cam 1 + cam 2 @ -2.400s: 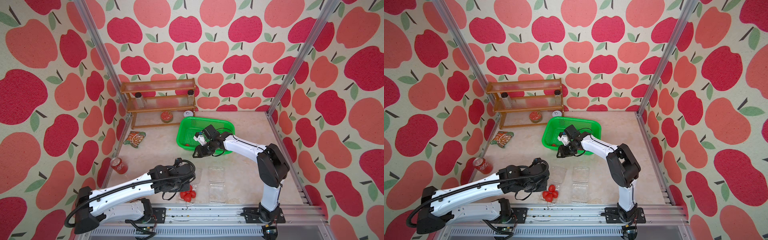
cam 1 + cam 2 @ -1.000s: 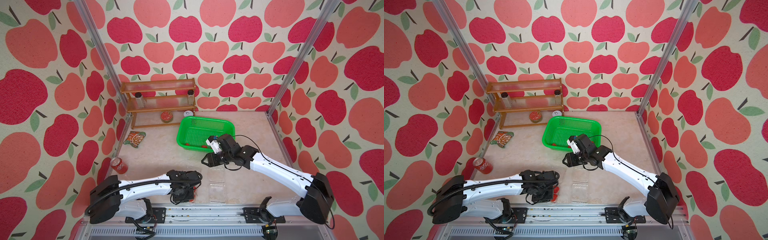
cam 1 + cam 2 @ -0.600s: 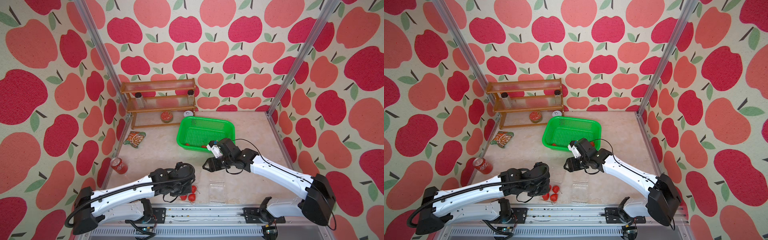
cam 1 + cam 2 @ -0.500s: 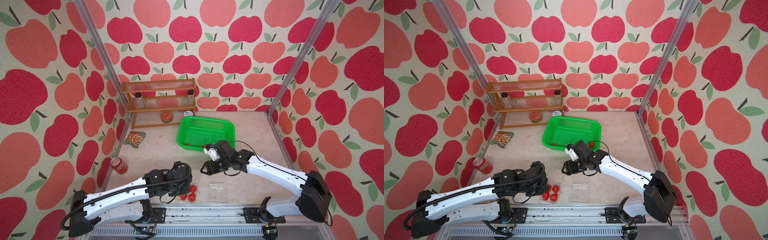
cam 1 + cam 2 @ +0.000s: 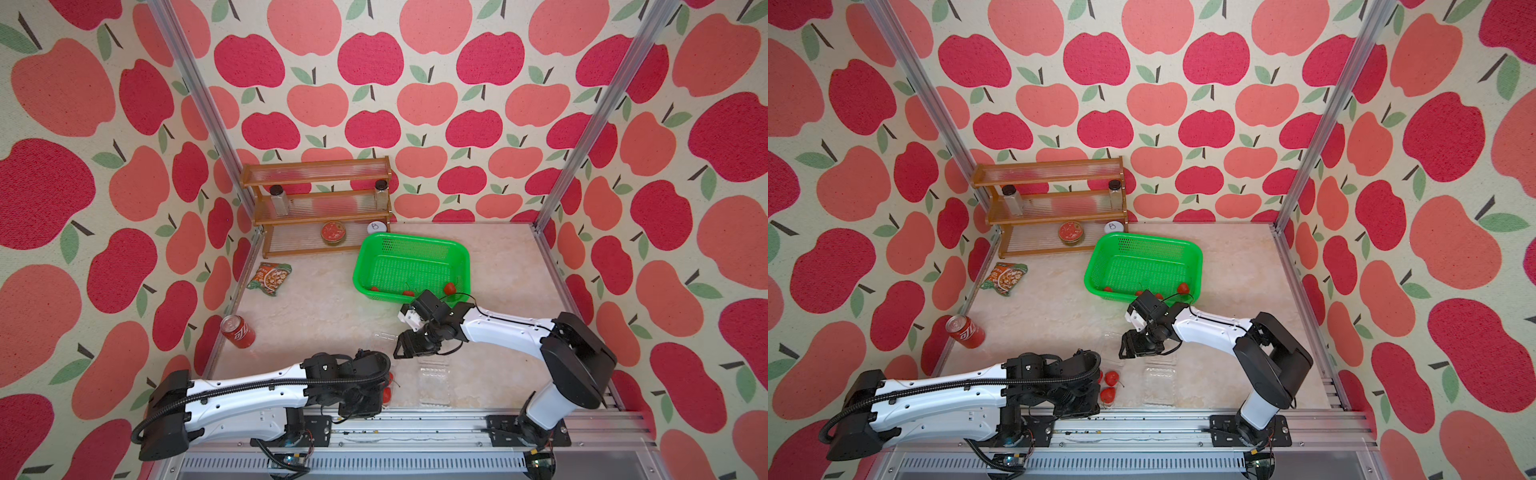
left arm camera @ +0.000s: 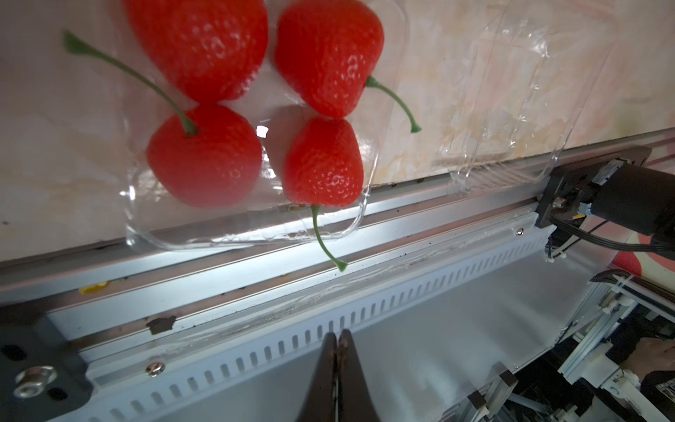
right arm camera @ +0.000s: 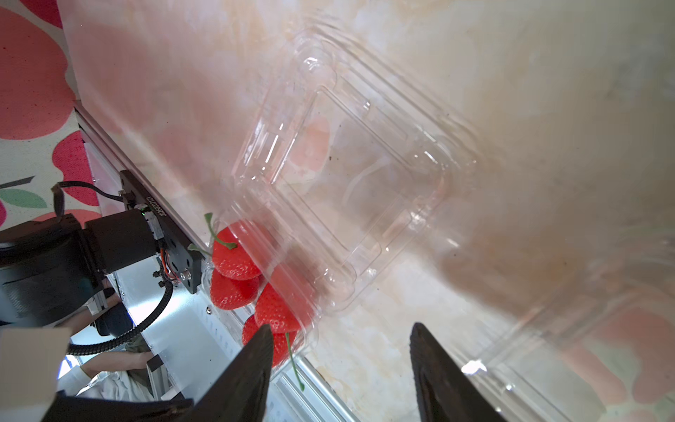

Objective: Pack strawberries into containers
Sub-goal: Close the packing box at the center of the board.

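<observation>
Strawberries (image 6: 204,157): glossy red, pitted skin, thin green stems. Four lie packed two by two in one half of a clear hinged box, and one stem sticks out over its rim. This packed box (image 6: 248,237) is one of two containers. Both sit on the desk (image 5: 316,307) well in front of the green basket (image 5: 411,240), at the front rail. The second container (image 5: 434,382) lies open just to the right of the first, with bare desk showing through its ribbed walls. Four more berries (image 5: 449,287) lie inside the basket along its near wall.

Left tool (image 6: 338,339): fingers pressed together, nothing between them, hanging over the rail just past the packed box.
Right tool (image 7: 341,336): fingers spread, nothing between them, close to the empty lid half of the packed box. That wrist view is smeared, so contact cannot be told.

Obstructions: left arm (image 5: 976,395) covers most of the packed box in both top views. Right arm (image 5: 498,328) stretches across the desk between basket and boxes.

Around: soda can (image 5: 237,331) left of and nearer than the basket. Snack packet (image 5: 270,279) left of the basket. Wooden rack (image 5: 318,208) behind the basket's left corner, holding two jars (image 5: 278,199) and a red-topped tin (image 5: 333,232).
</observation>
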`<state>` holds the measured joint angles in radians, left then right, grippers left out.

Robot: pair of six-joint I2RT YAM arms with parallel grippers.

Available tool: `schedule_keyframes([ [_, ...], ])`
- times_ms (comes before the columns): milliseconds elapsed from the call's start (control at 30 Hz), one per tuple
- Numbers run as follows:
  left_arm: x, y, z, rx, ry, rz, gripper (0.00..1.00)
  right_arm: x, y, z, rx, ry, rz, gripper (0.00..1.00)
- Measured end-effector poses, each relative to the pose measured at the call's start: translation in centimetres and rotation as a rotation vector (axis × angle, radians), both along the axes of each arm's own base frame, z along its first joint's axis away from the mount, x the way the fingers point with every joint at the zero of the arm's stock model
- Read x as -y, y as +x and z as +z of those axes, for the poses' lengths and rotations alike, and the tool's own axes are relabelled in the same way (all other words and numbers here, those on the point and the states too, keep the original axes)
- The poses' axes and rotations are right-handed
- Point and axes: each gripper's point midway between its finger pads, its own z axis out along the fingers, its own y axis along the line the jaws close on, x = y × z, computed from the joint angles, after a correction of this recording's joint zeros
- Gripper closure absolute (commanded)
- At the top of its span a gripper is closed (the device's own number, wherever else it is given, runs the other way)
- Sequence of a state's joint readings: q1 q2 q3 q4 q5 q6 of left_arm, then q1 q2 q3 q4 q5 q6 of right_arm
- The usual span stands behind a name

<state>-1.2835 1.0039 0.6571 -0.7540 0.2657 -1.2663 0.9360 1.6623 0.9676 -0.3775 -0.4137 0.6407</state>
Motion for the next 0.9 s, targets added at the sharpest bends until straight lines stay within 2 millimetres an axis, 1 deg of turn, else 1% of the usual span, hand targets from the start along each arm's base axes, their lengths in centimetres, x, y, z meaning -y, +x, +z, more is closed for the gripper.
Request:
schedule_keyframes([
  [100,-0.4,-0.8,-0.5,-0.038,0.01,-0.014,1.0,-0.6,0.5,-0.6,-0.005,-0.003,-0.009,0.38],
  [200,-0.9,-1.4,-0.9,-0.071,0.025,-0.023,1.0,-1.4,1.1,-0.7,-0.002,0.003,-0.02,0.38],
  [400,-1.3,-1.8,-1.2,-0.096,0.043,-0.028,1.0,-2.7,2.2,-0.9,0.009,0.023,-0.033,0.38],
  [600,-1.9,-2.3,-3.2,-0.143,0.145,-0.019,1.0,-2.9,2.4,-1.3,0.005,0.024,-0.042,0.38],
  [700,-1.9,-2.1,-4.1,-0.155,0.184,0.009,1.0,-3.1,2.5,-1.4,0.008,0.031,-0.043,0.39],
  [800,-1.4,-1.6,-4.5,-0.142,0.182,0.046,1.0,-3.3,2.7,-1.2,0.012,0.044,-0.046,0.38],
  [900,-1.4,-1.0,-4.7,-0.117,0.188,0.077,1.0,-3.5,2.8,-1.1,0.014,0.053,-0.053,0.38],
])
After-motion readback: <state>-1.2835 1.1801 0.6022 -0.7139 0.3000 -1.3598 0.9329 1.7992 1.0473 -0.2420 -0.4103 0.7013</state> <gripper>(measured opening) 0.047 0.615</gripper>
